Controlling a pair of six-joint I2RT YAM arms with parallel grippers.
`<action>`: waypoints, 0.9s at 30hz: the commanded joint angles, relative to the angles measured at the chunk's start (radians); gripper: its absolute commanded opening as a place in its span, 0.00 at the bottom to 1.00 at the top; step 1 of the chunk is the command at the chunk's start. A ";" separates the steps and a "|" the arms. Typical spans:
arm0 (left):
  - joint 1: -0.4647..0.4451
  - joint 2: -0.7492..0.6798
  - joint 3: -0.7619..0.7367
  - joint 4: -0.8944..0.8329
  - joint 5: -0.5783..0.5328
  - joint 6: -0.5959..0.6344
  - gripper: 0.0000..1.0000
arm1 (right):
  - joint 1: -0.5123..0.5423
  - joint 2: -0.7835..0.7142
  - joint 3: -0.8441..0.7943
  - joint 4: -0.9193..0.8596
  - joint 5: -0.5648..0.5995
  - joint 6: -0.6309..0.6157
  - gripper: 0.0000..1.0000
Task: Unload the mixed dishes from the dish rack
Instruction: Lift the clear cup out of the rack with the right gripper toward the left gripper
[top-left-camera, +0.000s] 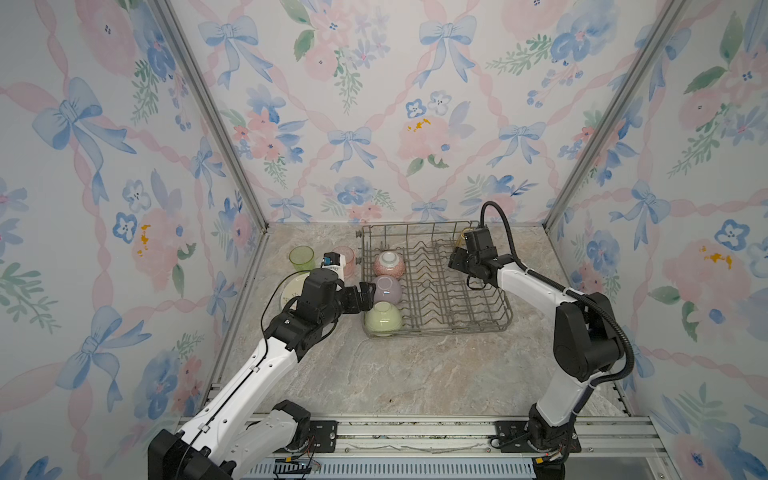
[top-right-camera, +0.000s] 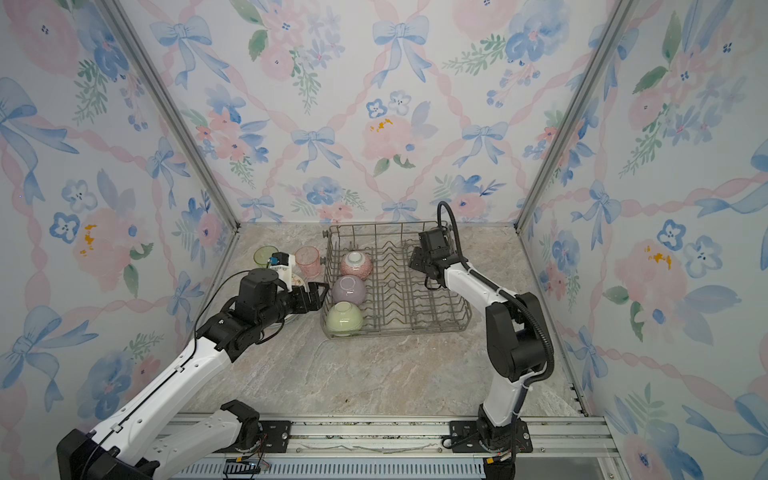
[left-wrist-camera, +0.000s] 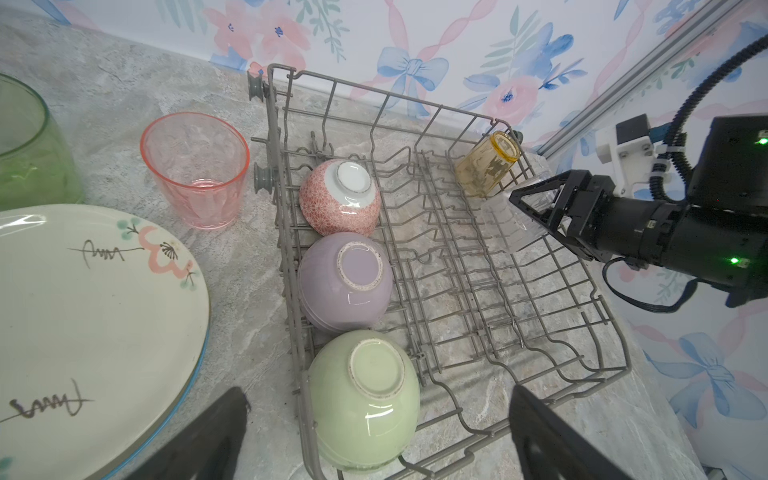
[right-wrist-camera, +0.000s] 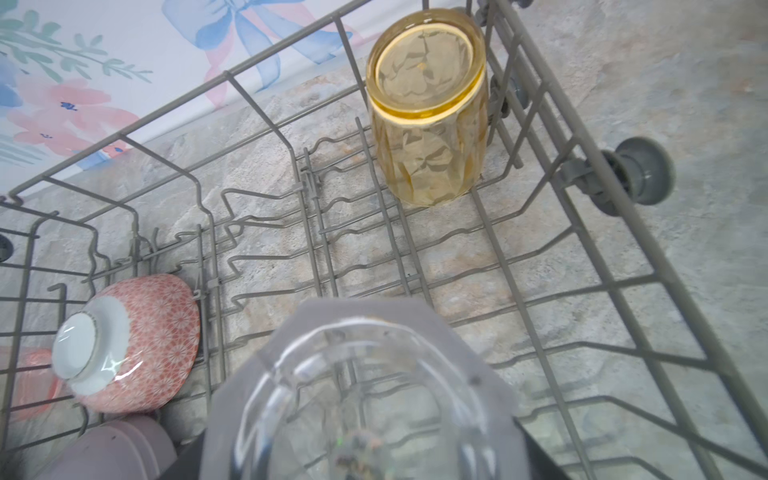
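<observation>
We are looking at the dish rack (top-left-camera: 436, 291) sitting toward the back of the counter (top-left-camera: 395, 374), its far rim close to the wall. Along its left edge three bowls are lying upside down in a line: the pink bowl (top-left-camera: 389, 264) at the back, the lilac bowl (top-left-camera: 386, 289) in the middle, and the green bowl (top-left-camera: 383, 319) against the front rim. Our left hand (top-left-camera: 370, 297) is hovering at the rack's left rim, just beside the lilac and green bowls, its fingers spread wide and gripping nothing.

Left of the rack, the green tumbler (top-left-camera: 301, 258) and the pink tumbler (left-wrist-camera: 195, 170) are standing upright on the counter. The floral plate (left-wrist-camera: 83, 311) is lying nearer the front, with a blue rim showing beneath it.

Our right hand (top-left-camera: 455, 259) is reaching into the rack's right side and pinching the clear tumbler (left-wrist-camera: 509, 226); we cannot tell whether the glass is touching the wires. The amber tumbler (right-wrist-camera: 428, 124) is standing upside down in the back right corner, just beside the rim. The middle rows of tines are standing bare between the bowls and the right hand, and the front half of the counter is lying open.
</observation>
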 joint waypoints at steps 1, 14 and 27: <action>-0.005 0.038 -0.023 0.056 0.036 -0.019 0.98 | 0.028 -0.060 -0.023 -0.012 -0.045 0.031 0.57; -0.022 0.159 -0.027 0.248 0.121 -0.090 0.98 | 0.093 -0.188 -0.092 -0.023 -0.133 0.119 0.56; -0.024 0.175 -0.053 0.355 0.161 -0.140 0.98 | 0.169 -0.267 -0.144 0.037 -0.204 0.199 0.54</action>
